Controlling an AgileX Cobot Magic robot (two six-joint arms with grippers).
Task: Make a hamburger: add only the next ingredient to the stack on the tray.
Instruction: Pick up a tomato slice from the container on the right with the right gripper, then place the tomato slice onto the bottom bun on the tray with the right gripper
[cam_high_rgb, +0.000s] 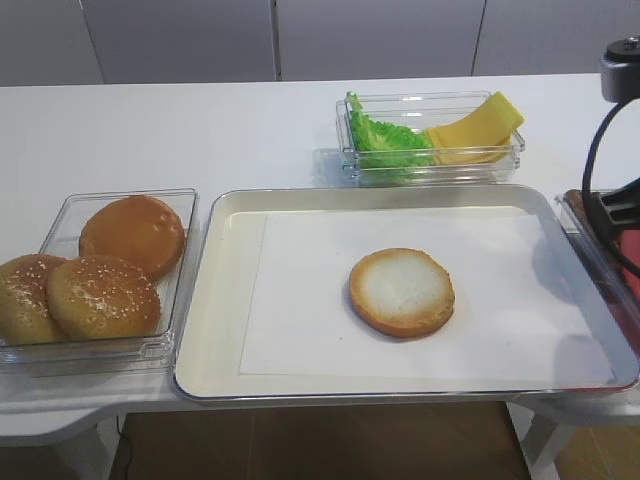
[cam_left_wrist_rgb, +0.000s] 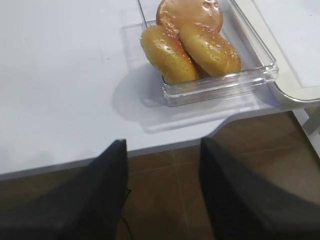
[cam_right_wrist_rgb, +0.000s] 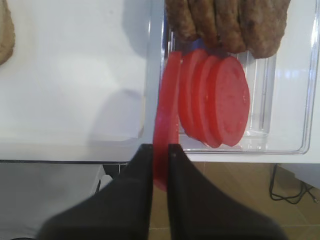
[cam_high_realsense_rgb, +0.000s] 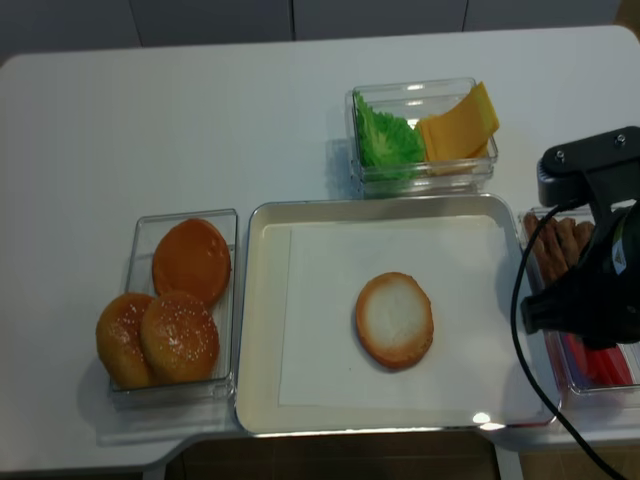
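The bun half (cam_high_rgb: 402, 291) lies cut face up on the paper in the cream tray (cam_high_rgb: 215, 330), with nothing on it. In the right wrist view my right gripper (cam_right_wrist_rgb: 160, 147) is shut on a red tomato slice (cam_right_wrist_rgb: 167, 110), held edge-on above the tray's right rim and beside the clear tub (cam_right_wrist_rgb: 285, 145). Several more red slices (cam_right_wrist_rgb: 220, 100) lean together inside that tub. From above, the right arm (cam_high_realsense_rgb: 590, 270) hangs over the tub and hides the gripper. My left gripper (cam_left_wrist_rgb: 162, 145) stands open and empty over the floor, off the table's front edge.
Brown patties (cam_right_wrist_rgb: 225, 22) fill the far end of the tomato tub. A clear tub of three buns (cam_high_rgb: 100, 270) sits left of the tray. Behind the tray stands a tub with lettuce and cheese slices (cam_high_rgb: 430, 135). A cable loops down from the right arm (cam_high_realsense_rgb: 520, 330).
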